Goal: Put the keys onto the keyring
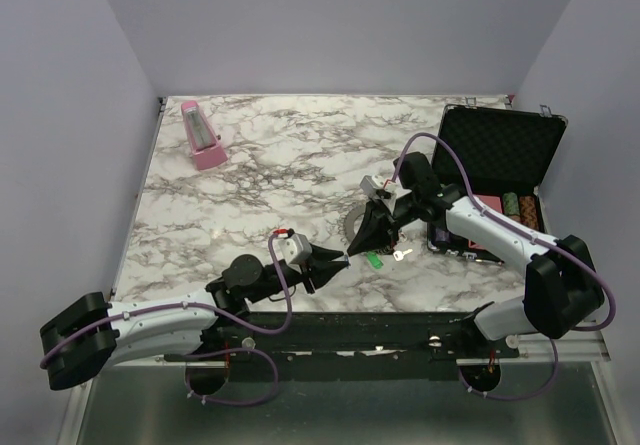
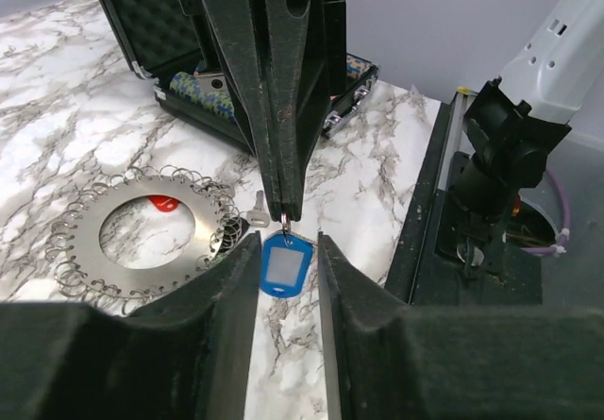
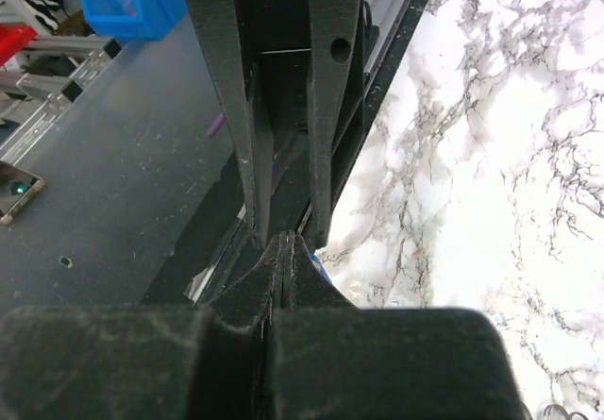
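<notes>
The toothed grey keyring [image 2: 83, 250] lies flat on the marble, with a red key head [image 2: 162, 203] showing through its hole; it also shows in the top view [image 1: 352, 221]. My right gripper [image 2: 286, 214] reaches in roughly level from the right, shut on the top loop of the blue key [image 2: 286, 267], and holds it well above the table, in front of the keyring. My left gripper [image 2: 286, 243] is open, one finger on each side of the blue head. In the top view the left gripper [image 1: 340, 260] and right gripper [image 1: 362, 240] meet tip to tip. A green key [image 1: 375, 260] and a silver key [image 1: 402, 255] lie close by.
An open black foam-lined case [image 1: 500, 150] with stacked chips [image 1: 512, 205] stands at the right. A pink wedge-shaped object [image 1: 203, 135] stands at the back left. The table's front edge and black rail [image 2: 425, 203] run close to the grippers.
</notes>
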{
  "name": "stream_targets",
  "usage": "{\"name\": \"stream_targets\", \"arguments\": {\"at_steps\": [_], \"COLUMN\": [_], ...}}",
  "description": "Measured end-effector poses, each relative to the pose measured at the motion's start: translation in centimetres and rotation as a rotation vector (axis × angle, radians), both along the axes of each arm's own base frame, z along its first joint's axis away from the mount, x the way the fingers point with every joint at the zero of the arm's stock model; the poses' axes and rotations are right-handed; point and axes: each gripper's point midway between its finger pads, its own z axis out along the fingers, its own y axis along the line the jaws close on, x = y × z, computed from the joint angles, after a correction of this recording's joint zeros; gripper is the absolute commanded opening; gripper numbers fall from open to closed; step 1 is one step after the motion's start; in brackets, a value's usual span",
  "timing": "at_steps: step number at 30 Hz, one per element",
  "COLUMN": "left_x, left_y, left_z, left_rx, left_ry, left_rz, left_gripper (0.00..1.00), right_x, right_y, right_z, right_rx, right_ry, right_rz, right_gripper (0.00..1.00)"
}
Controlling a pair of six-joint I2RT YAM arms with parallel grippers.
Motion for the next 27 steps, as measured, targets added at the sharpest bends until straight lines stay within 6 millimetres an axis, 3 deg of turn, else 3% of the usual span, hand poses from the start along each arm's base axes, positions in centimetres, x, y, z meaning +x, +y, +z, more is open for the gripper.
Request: {"name": "stream_targets", "arguments": {"at_steps": [6,17,18,19,24,27], "left_x": [-0.17,-0.18,-0.16,-0.14,0.03,0.16], "left_y": [-0.12,-0.22,-0.26,-0.28,-0.41,-0.45], "left_z": [-0.02,-0.19,-0.15,-0.13,-0.14,-0.23], "left_rx": [0.0,0.006,0.006,0.007,0.019,0.044], "left_ry": [-0.002,0.001,0.001,0.002,0.009,0.023], "left_rz": [-0.012,-0.015,-0.015,-0.015,-0.011,-0.005], "left_gripper": [0.15,0.12,0.1,0.01,0.0,0.0], "right_x": [-0.02,-0.03,-0.04,-0.04,-0.07,-0.1], "right_y": [-0.01,-0.01,-0.01,-0.02,-0.07,-0.11], "right_z": [0.0,-0.01,-0.01,-0.02,0.03,-0.08], "right_rx": [-0.003,-0.004,-0.003,-0.004,-0.001,-0.003], "right_ry": [0.007,0.008,0.009,0.009,0.012,0.014], "right_rz": [-0.001,-0.001,-0.001,-0.001,0.001,0.0], "right_gripper": [0.01,0.01,0.01,0.01,0.01,0.2]}}
